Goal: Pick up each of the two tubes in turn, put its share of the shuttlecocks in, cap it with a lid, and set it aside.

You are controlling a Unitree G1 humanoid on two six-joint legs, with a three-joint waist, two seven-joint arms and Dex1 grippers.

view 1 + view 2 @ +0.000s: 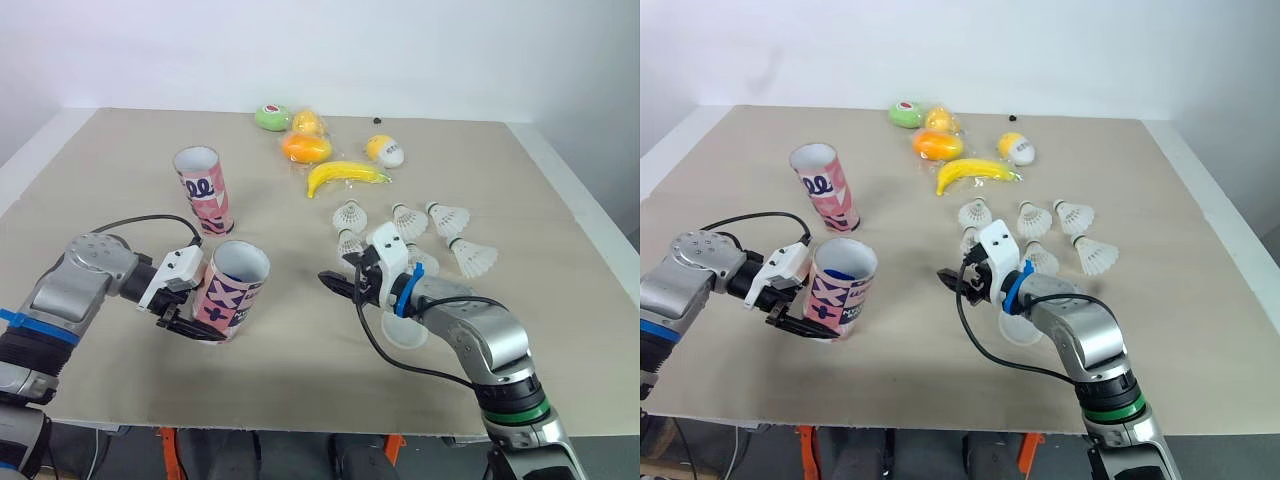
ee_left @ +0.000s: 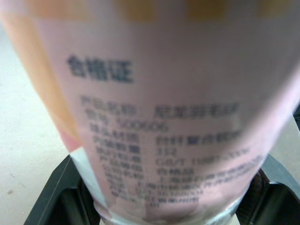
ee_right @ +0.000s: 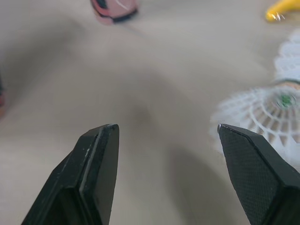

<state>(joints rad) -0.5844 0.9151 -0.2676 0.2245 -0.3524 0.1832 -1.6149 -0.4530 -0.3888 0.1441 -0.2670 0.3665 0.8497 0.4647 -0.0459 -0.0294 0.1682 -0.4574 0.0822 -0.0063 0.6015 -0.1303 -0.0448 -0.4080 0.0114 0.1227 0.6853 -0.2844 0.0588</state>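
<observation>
My left gripper point(image 1: 190, 322) is shut on a pink patterned tube point(image 1: 232, 288), gripping it near its base. The tube leans slightly, its open mouth up, with something blue inside point(image 1: 840, 272). In the left wrist view its printed label point(image 2: 164, 117) sits between the black fingers point(image 2: 54, 199). A second pink tube point(image 1: 203, 188) stands upright farther back. My right gripper point(image 1: 338, 284) hovers open and empty over the table, pointing toward the held tube. Several white shuttlecocks point(image 1: 408, 222) lie behind and beside it, one close to its fingertips point(image 3: 267, 110). A clear lid point(image 1: 405, 330) lies under the right forearm.
Toy fruit lies at the back: a banana point(image 1: 345, 177), an orange piece point(image 1: 306, 147), a green one point(image 1: 271, 117) and a yellow-white one point(image 1: 385, 150). The table's front edge point(image 1: 300, 432) runs close below both arms. Bare tabletop lies between the two grippers.
</observation>
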